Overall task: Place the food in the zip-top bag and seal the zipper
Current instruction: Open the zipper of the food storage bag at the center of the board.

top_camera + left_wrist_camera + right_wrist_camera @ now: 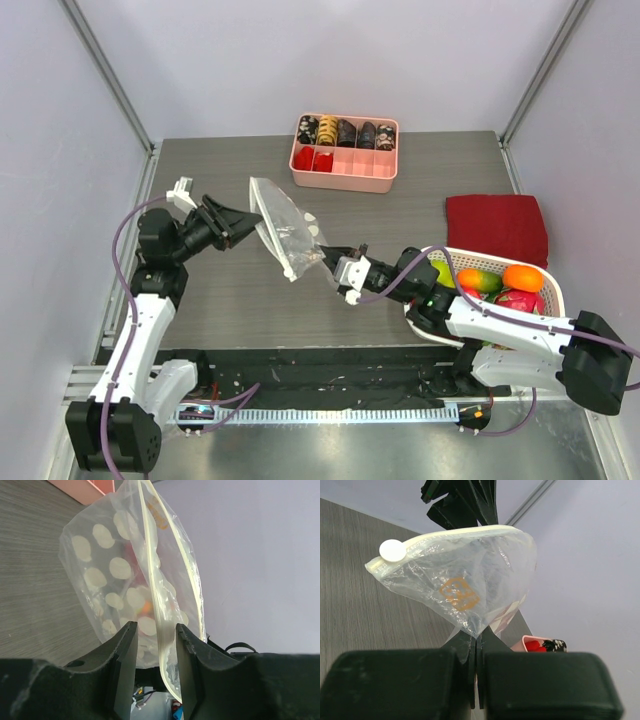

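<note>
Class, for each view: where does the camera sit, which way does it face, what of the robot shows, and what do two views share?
Top: above, behind the arms, looking down on the table; both arms show.
Left wrist: on the left arm, facing the bag; its parted fingers show.
Right wrist: on the right arm, facing the bag; its shut fingers pinch it.
Shared: both wrist views show the bag; the right one also shows the left gripper.
</note>
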`<state>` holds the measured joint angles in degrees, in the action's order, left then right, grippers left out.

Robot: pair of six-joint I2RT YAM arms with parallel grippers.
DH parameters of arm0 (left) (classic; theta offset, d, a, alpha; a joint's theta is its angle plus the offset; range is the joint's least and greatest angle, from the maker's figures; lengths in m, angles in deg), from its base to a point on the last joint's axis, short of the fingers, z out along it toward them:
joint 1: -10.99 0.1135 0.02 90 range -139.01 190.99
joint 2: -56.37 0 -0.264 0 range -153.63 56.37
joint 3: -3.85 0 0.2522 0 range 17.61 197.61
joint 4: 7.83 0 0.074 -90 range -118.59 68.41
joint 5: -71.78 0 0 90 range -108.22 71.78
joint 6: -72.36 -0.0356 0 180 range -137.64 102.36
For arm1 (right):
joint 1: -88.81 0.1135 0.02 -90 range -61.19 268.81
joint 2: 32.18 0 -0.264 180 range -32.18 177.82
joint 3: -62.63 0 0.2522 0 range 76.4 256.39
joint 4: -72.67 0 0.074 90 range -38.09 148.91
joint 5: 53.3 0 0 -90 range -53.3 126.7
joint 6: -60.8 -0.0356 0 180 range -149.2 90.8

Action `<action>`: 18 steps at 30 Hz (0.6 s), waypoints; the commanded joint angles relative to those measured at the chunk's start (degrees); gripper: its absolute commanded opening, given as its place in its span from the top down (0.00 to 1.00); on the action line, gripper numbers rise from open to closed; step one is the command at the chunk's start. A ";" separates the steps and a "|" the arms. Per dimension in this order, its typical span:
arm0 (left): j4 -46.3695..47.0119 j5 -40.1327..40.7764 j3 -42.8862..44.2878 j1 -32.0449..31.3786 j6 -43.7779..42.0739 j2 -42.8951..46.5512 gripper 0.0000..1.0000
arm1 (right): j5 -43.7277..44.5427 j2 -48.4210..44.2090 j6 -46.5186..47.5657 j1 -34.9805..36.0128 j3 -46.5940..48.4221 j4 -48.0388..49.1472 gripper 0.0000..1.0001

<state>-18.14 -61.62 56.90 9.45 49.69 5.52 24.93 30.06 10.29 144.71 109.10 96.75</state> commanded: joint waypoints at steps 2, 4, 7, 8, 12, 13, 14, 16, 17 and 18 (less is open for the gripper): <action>6.40 -1.86 -1.58 -0.30 3.42 0.22 0.61 | -0.80 -0.10 -1.17 0.88 -0.10 5.57 0.99; 7.01 -2.04 -1.76 -0.22 4.21 0.05 0.79 | -0.54 -0.01 -1.25 0.97 -0.28 5.66 0.99; 5.62 -2.31 -1.06 -0.22 2.03 0.31 1.00 | 0.52 0.25 -1.86 1.14 -0.02 4.53 0.91; 1.43 -1.96 0.77 -0.39 -0.16 0.40 1.00 | 0.69 0.17 -3.43 1.23 0.51 1.65 0.82; -17.91 4.34 8.51 -2.75 -16.94 -0.65 1.00 | 1.23 -3.60 -12.47 1.23 5.94 -13.54 0.19; -20.90 5.77 9.83 -3.37 -22.80 -1.35 1.00 | -0.78 -4.22 -13.63 1.32 7.09 -17.85 0.10; -24.33 7.52 12.19 -3.99 -25.21 -2.05 1.00 | -1.49 -5.01 -14.78 1.23 8.06 -25.29 0.05; -30.23 11.13 14.31 -5.57 -29.34 -4.86 1.00 | -2.90 -6.68 -18.47 1.23 10.44 -31.57 0.04; -31.64 12.45 16.41 -6.19 -33.10 -5.66 1.00 | -3.34 -6.95 -19.96 1.23 12.79 -37.35 0.03; -34.61 15.24 17.57 -7.67 -34.88 -7.32 1.00 | -4.22 -7.22 -23.11 1.23 14.12 -40.80 0.03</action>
<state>-38.73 -55.08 68.92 4.66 29.85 1.85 24.28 26.35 -2.19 145.69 115.66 74.20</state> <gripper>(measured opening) 0.012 0.962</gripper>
